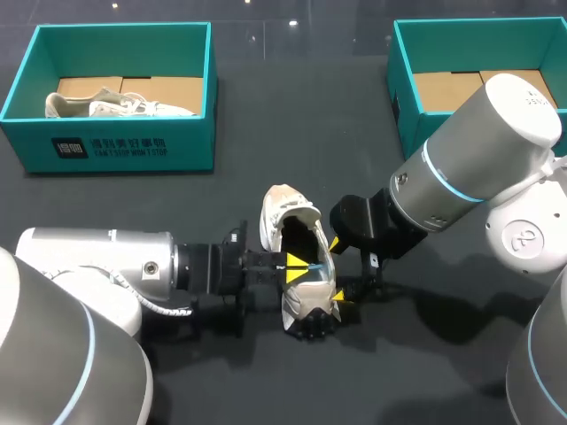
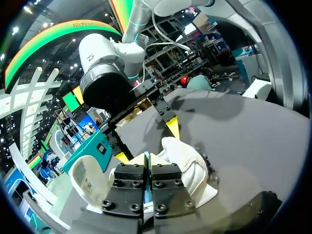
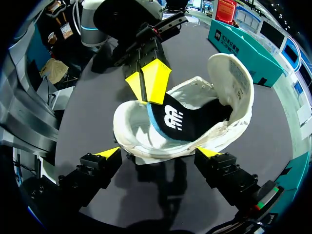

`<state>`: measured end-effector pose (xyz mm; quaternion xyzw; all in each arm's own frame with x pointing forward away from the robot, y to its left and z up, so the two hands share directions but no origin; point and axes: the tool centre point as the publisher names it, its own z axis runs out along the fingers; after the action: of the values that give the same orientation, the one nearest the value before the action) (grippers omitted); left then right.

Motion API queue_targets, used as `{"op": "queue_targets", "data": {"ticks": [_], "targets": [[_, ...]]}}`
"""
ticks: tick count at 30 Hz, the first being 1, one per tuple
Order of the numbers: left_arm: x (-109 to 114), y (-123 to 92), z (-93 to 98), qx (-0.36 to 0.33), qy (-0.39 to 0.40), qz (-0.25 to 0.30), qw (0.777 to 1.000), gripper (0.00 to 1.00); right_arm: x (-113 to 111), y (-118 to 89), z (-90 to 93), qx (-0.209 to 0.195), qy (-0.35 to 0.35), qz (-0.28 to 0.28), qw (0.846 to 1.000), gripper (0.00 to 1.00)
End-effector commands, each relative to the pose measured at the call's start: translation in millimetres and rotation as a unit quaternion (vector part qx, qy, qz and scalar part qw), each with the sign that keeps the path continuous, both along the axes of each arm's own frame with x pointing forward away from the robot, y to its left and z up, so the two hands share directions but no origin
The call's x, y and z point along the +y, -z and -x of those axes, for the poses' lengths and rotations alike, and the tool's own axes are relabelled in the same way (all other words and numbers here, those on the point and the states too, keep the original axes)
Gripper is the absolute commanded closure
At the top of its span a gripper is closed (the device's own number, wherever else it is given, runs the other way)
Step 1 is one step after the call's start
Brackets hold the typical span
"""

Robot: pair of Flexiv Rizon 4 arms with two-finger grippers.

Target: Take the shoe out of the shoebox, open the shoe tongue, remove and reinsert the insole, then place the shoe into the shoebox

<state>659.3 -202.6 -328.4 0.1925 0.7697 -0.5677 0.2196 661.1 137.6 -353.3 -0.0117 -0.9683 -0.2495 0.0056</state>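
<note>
A white shoe (image 1: 297, 297) lies on the dark table's middle, its tongue (image 1: 276, 211) folded back toward the far side. My left gripper (image 1: 297, 266) comes in from the left and is shut on the edge of the black, blue-rimmed insole (image 3: 187, 124), which curves up out of the shoe (image 3: 146, 141). My right gripper (image 1: 337, 270) stands open at the shoe's right side. Its fingers (image 3: 109, 155) are both outside the shoe, spaced along its wall. In the left wrist view my own gripper (image 2: 148, 160) is pressed together over the shoe (image 2: 190, 163).
A teal shoebox (image 1: 124, 150) at the back left holds another light shoe (image 1: 120, 104). A second teal shoebox (image 1: 407, 88) at the back right shows only its cardboard floor. Bare dark table lies in front of and between the boxes.
</note>
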Motion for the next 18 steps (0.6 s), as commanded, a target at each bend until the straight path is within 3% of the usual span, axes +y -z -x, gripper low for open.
{"op": "queue_targets", "data": {"ticks": [1, 10, 15, 18], "targets": [[-11.3, 10.0, -13.7, 0.009, 0.002, -0.019, 1.000, 1.00, 0.4, 0.6, 0.8, 0.000, 0.000, 0.000, 1.000, 0.00], [-5.5, 23.0, -25.8, 0.017, -0.016, -0.041, 0.999, 1.00, 0.4, 0.6, 0.8, 0.000, 0.000, 0.000, 1.000, 0.00], [-0.8, 14.7, -20.2, 0.017, -0.014, -0.037, 0.999, 1.00, 0.4, 0.6, 0.8, 0.000, 0.000, 0.000, 1.000, 0.00], [1.8, 8.2, -15.4, 0.013, -0.009, -0.031, 0.999, 0.76, 0.4, 0.6, 0.8, 0.000, 0.000, 0.000, 1.000, 0.00]]}}
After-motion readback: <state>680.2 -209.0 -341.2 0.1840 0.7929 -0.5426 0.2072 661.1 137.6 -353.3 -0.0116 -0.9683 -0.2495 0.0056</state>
